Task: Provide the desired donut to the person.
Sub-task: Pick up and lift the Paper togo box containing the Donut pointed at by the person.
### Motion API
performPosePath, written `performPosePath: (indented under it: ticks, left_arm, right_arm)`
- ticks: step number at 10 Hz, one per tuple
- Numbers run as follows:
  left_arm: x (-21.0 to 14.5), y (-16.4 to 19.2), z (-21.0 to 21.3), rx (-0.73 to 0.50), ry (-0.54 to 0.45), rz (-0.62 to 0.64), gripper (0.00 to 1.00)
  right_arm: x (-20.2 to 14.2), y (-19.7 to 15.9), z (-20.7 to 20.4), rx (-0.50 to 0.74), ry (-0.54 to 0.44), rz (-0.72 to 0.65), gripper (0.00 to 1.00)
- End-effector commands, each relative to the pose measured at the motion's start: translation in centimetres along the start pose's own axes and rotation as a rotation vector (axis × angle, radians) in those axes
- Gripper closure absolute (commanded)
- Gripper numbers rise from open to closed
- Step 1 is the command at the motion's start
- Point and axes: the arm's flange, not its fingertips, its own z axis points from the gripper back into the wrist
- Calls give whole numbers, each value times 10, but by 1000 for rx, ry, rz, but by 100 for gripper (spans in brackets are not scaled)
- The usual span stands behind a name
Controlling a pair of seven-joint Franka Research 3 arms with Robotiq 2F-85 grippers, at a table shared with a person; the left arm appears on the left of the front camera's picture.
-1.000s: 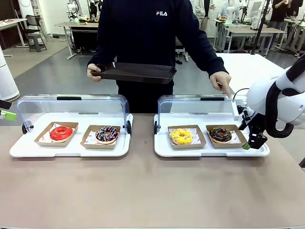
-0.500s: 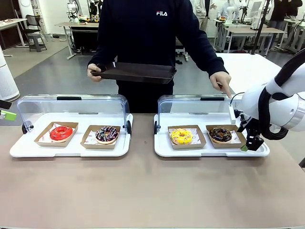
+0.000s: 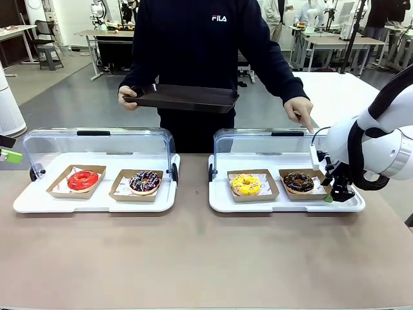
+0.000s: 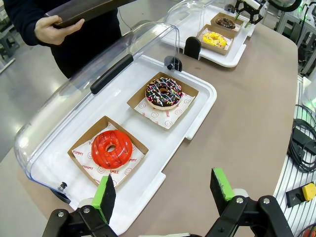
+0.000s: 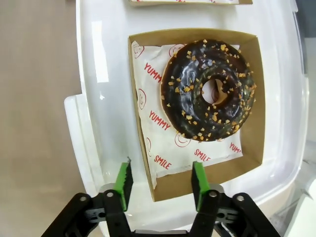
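The person (image 3: 193, 45) in a navy sweatshirt holds a black tray (image 3: 184, 98) in one hand, while the other hand (image 3: 302, 115) points down at the chocolate nut donut (image 3: 298, 181). That donut (image 5: 210, 91) lies in a brown paper box (image 5: 252, 98) on the right white tray (image 3: 284, 205). My right gripper (image 5: 160, 186) is open and straddles the near edge of that box. It hangs low at the tray's right end, right gripper (image 3: 334, 192). My left gripper (image 4: 163, 192) is open above the table edge, short of the red donut (image 4: 111, 148).
The left white tray (image 3: 39, 205) holds the red donut (image 3: 82, 180) and a chocolate sprinkle donut (image 3: 144, 181). A yellow donut (image 3: 246, 185) sits next to the nut one. Both clear lids (image 3: 97, 139) stand raised at the back. The near tabletop (image 3: 193, 258) is bare.
My right gripper has dropped slightly and edged left, closing in on the nut donut's box. The person and the left arm have held still.
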Motion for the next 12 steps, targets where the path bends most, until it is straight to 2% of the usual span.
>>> performPosePath:
  ticks: [1, 3, 7, 9, 12]
  left_arm:
    - [-1, 2, -1, -5, -18, -8, 0]
    - [-1, 2, -1, -5, -18, -8, 0]
    - [-1, 2, -1, -5, -18, -8, 0]
    - [-1, 2, -1, -5, -18, -8, 0]
    - [-1, 2, -1, -5, -18, -8, 0]
  right_arm:
    - [-5, -8, -6, -9, 17, 14, 100]
    - [-6, -7, -5, 13, 12, 19, 98]
    - [-3, 3, 4, 48, 1, 38, 100]
    - [-2, 28, 30, 13, -10, 51, 100]
    - [-2, 93, 97, -75, -94, 92, 100]
